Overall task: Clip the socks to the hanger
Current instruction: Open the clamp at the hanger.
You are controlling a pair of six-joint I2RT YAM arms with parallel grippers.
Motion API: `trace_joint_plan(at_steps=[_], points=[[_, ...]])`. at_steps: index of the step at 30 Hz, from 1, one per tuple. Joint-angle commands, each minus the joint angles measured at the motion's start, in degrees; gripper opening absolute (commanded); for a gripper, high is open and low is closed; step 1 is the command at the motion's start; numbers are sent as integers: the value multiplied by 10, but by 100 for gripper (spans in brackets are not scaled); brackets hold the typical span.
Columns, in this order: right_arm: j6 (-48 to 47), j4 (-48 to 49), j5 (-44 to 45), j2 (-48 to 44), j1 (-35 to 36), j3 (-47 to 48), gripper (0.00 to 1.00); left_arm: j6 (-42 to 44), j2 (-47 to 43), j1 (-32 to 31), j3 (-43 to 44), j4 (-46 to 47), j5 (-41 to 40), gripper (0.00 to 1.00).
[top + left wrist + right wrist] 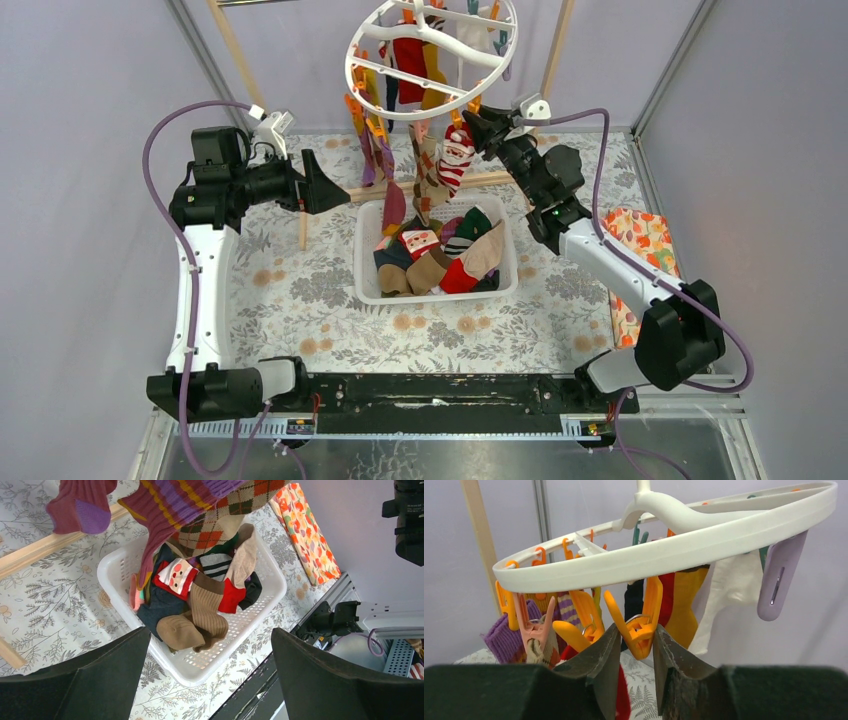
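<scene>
View from above the table. The large white round plastic ring hanger (352, 62) hangs over the far half of the table (300, 300), with several socks already pegged along it, among them a red-and-white Santa-patterned sock (457, 150).

The remaining mixed-colour fabric socks (440, 255) lie heaped in a white slotted plastic basket (362, 250) at the table's middle.

The right gripper (635, 628) is raised to the ring's right side. Its jaws are narrow and hold one dangling orange plastic clip (653, 597) by its lower end. The left gripper (325, 185) hovers off the basket's left side, jaws wide, holding nothing.

Handling, as judged:
- **Socks:** light, limp and non-slippery; best taken by a cuff or toe lying on top of the heap.
- **Clip:** sprung and stiff. The hanger probably swings under a push.

Obstacles:
- Neighbouring orange clips and a lilac plastic clip (779, 575) crowd the rim.
- Hung socks dangle over the basket's far edge.
- A pale wooden frame bar (490, 182) runs behind.
- An orange floral cloth (645, 240) lies at the table's right edge, clear of the work.
</scene>
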Motion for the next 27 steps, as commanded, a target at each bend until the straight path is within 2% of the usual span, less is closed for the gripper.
trace_joint_plan(at_steps=[1,7,16,22,27], points=[[-16,10,11,-40,11,-7,10,5,2,-4,21,-9,33,99],[11,-72,-18,-75,18,8,0,1,-2,-4,22,-8,49,99],[83,-260,-32,-82,59,87,0,-2,-19,-4,26,-8,70,99],[114,-331,-22,-56,121,140,0,-19,-16,-4,38,-9,85,99],[160,-343,-31,-27,151,176,0,-36,10,-4,95,-33,120,99]])
